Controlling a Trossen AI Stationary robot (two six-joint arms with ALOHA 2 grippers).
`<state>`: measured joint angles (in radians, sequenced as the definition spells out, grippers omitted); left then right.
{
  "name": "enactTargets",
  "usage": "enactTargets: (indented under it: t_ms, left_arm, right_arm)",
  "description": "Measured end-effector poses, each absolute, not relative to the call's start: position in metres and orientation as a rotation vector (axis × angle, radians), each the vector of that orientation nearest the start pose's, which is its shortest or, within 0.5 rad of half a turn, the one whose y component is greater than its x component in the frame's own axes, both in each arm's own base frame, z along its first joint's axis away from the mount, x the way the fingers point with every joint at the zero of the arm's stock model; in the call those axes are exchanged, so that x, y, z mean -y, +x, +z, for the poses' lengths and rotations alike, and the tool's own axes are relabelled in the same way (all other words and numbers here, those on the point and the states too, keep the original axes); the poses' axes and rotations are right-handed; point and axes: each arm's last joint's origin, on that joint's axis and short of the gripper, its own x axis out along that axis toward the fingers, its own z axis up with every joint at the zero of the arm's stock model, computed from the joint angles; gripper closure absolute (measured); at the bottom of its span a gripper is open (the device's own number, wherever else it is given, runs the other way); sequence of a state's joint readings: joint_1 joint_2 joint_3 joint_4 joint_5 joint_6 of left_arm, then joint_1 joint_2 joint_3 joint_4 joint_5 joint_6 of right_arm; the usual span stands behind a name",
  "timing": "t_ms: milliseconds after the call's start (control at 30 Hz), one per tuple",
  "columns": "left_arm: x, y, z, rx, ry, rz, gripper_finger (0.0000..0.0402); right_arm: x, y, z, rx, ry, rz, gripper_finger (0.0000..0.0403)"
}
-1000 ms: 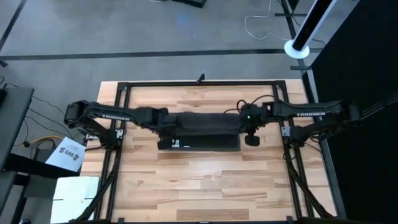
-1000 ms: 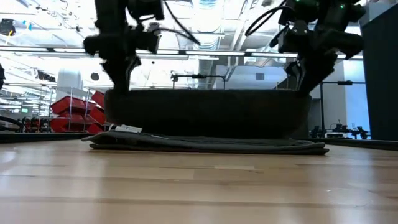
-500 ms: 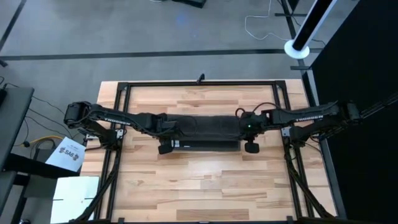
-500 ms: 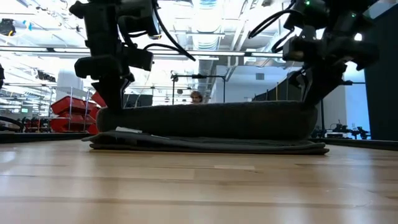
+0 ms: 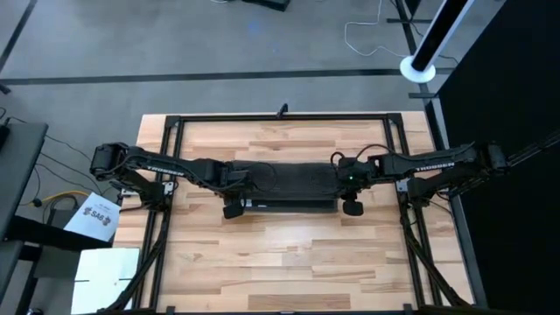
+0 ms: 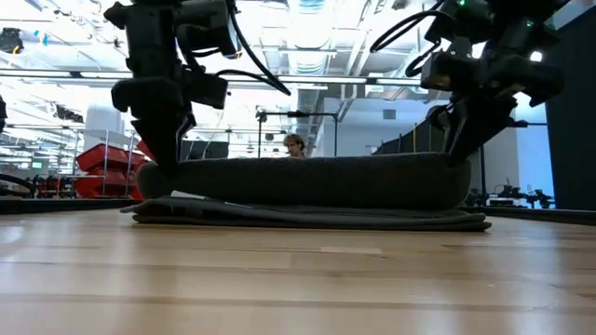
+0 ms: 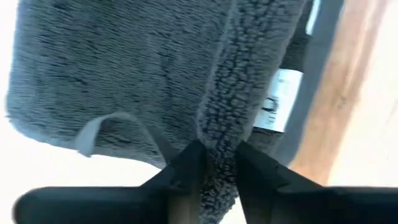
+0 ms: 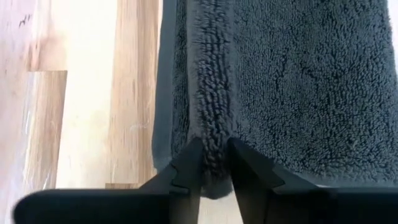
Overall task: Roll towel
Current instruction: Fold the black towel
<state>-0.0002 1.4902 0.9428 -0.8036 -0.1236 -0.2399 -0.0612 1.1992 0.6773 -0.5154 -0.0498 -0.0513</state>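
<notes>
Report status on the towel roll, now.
Left gripper opening around the towel, right gripper opening around its other end. Rolled part sits on the flat layer. Nothing in the way.

Left tool (image 7: 214,163) opening around grey towel (image 7: 124,68) fold, white tag (image 7: 278,102), wooden table (image 7: 348,93)

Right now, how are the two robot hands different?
The left gripper is around the white-tagged end of the dark charcoal-grey soft cloth towel; the right gripper is around the untagged end. In the low view the left arm hangs straight down, the right leans. Both are opening around a fold lifted above the flat layer.
</notes>
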Motion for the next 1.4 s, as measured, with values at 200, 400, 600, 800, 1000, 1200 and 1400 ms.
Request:
enactTargets:
  t_ms: [200,400,600,800,1000,1200,1400]
  left_arm:
    - [-0.002,0.263,0.199,-1.310,-0.243,0.286,0.0275]
    - [-0.002,0.267,0.210,-1.290,-0.294,0.307,0.0263]
    - [-0.002,0.267,0.236,-1.269,-0.323,0.325,0.0265]
    - [-0.008,0.277,0.248,-1.149,-0.312,0.302,0.0266]
    - [-0.031,0.283,0.227,-1.062,-0.274,0.352,0.0266]
    - [-0.036,0.264,0.180,-1.117,-0.367,0.308,0.0266]
    - [-0.032,0.248,0.150,-1.140,-0.453,0.285,0.0266]
  right_arm:
    - [0.012,0.215,0.196,-1.039,0.009,0.014,0.0265]
    - [0.010,0.214,0.197,-1.066,0.007,0.022,0.0210]
    - [0.010,0.211,0.214,-1.137,0.016,0.028,0.0196]
    - [0.016,0.223,0.229,-1.010,0.043,0.035,0.0203]
    - [0.046,0.229,0.204,-0.906,0.150,-0.050,0.0214]
    - [0.069,0.221,0.155,-0.995,0.275,-0.107,0.0219]
    - [0.083,0.225,0.128,-1.071,0.318,-0.141,0.0220]
